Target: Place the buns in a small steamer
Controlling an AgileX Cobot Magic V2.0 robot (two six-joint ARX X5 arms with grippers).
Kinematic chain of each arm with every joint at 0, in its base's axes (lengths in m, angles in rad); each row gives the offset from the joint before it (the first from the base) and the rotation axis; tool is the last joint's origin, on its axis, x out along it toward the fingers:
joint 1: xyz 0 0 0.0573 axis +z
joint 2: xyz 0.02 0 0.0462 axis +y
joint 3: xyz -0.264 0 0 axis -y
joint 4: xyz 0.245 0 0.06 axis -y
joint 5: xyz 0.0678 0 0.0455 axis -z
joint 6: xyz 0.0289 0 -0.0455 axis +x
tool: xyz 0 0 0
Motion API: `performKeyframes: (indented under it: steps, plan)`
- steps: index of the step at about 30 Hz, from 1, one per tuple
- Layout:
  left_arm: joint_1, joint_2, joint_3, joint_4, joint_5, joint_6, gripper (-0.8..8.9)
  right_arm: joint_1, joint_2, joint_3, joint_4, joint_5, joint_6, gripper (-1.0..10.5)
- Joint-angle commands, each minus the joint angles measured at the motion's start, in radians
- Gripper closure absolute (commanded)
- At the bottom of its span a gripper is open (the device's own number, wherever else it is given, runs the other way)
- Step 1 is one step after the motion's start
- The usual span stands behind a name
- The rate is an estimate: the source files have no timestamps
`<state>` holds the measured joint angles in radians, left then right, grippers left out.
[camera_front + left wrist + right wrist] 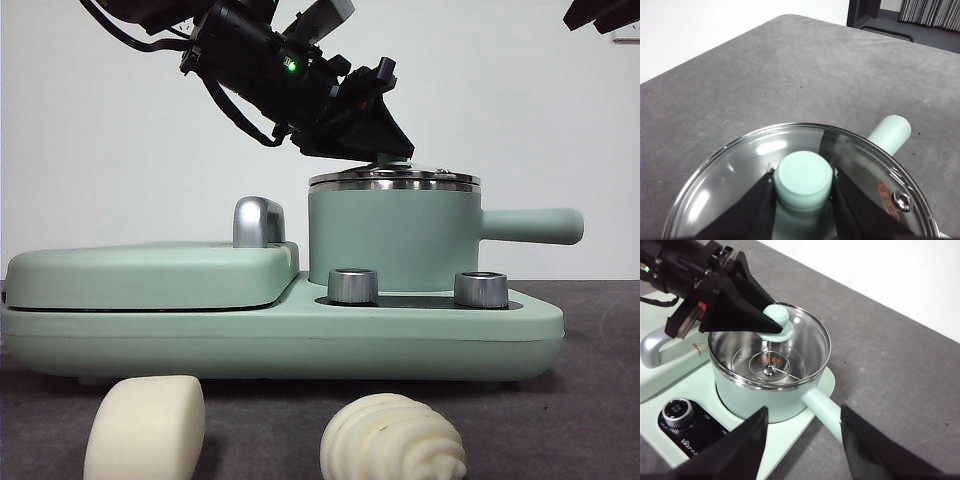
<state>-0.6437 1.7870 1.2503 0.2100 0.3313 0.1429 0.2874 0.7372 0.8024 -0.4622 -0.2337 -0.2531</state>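
Clamping lid knob [804,179]: left gripper [771,326]; right gripper [802,432] apart; two buns [146,428] [393,438].

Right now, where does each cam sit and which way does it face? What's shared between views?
Front: low, at table height, looking level across at the steamer, with both buns nearest; the left gripper comes in from the upper left, a black arm tip shows at the top right corner.
Left wrist: just above and to one side of the lid, looking across it at a slant; its own fingers close on the knob.
Right wrist: high beside the steamer, looking down into it; its own open fingers rise at the bottom edge.
Shared: all three show lid and steamer handle.
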Motion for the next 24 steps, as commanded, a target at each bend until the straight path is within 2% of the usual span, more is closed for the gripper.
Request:
performKeyframes:
  steps: [1,9,14,20,24]
  plan:
    - [-0.006,0.001,0.036,0.006,-0.003,0.002,8.04,0.005,0.006,0.017,0.000,-0.001,0.018,7.1]
    - [-0.004,-0.080,0.081,-0.050,-0.022,0.001,8.04,0.005,0.006,0.017,-0.007,-0.001,0.018,7.1]
    - [-0.002,-0.157,0.085,-0.120,-0.077,0.000,8.03,0.005,0.006,0.017,-0.007,-0.001,0.018,7.1]
    - [0.010,-0.283,0.085,-0.307,-0.103,-0.009,8.03,0.005,0.006,0.017,-0.007,-0.002,0.017,7.1]
    - [0.027,-0.372,0.085,-0.457,-0.105,-0.046,8.03,0.006,0.006,0.017,-0.005,-0.012,0.017,7.1]
